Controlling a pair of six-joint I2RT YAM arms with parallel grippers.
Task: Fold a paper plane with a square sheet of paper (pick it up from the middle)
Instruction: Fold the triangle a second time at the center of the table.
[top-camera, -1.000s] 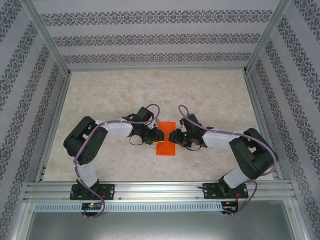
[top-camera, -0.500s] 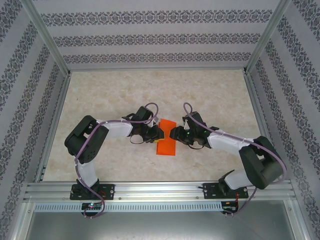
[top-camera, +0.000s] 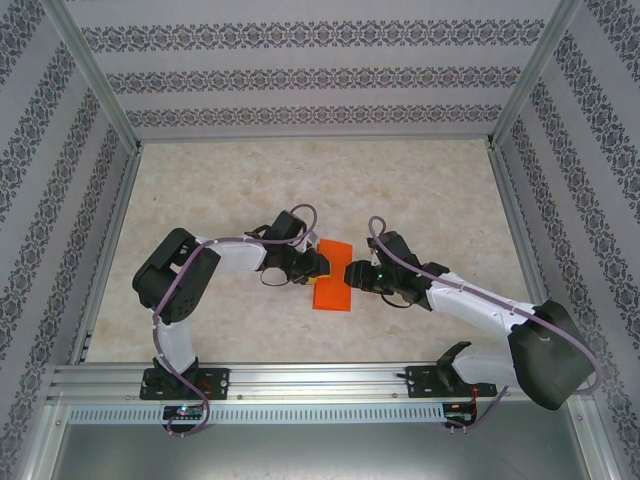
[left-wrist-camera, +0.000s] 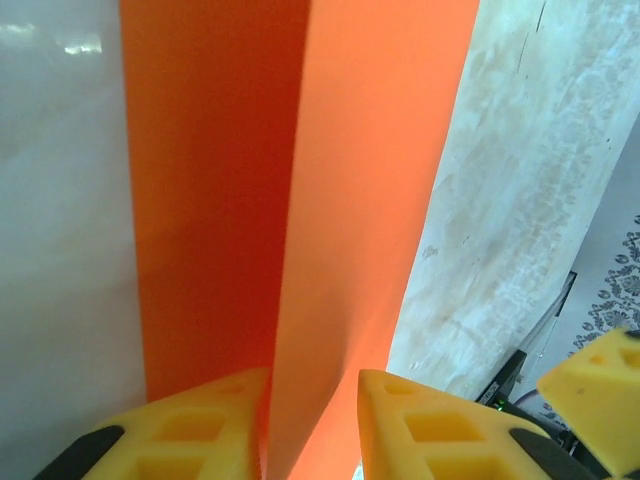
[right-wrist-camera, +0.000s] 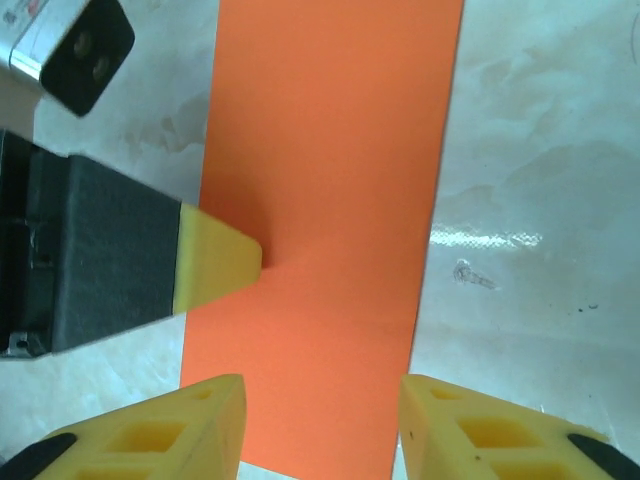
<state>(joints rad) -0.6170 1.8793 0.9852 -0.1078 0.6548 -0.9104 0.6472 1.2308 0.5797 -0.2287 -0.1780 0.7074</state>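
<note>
The square sheet of paper (top-camera: 333, 290), bright orange, lies near the table's middle folded into a narrow rectangle; no paper plane is in view. My left gripper (top-camera: 316, 266) is at its left edge. In the left wrist view the paper's paler upper layer (left-wrist-camera: 380, 200) rises between the left gripper's (left-wrist-camera: 312, 425) parted yellow fingers. One left fingertip (right-wrist-camera: 222, 265) dents the paper (right-wrist-camera: 330, 150) in the right wrist view. My right gripper (top-camera: 351, 273) is at the paper's right edge. Seen from its own wrist camera, the right gripper (right-wrist-camera: 320, 430) is open, with its fingers spanning the strip's width.
The marble-patterned tabletop (top-camera: 250, 180) is boxed in by patterned walls (top-camera: 320, 75) on three sides. An aluminium rail (top-camera: 320, 380) runs along the near edge. The right arm's elbow (top-camera: 545, 350) juts out low at the right.
The right arm has stretched out, its elbow swinging down and to the right while its gripper stayed at the paper. The paper has tilted slightly, and the left gripper barely moved.
</note>
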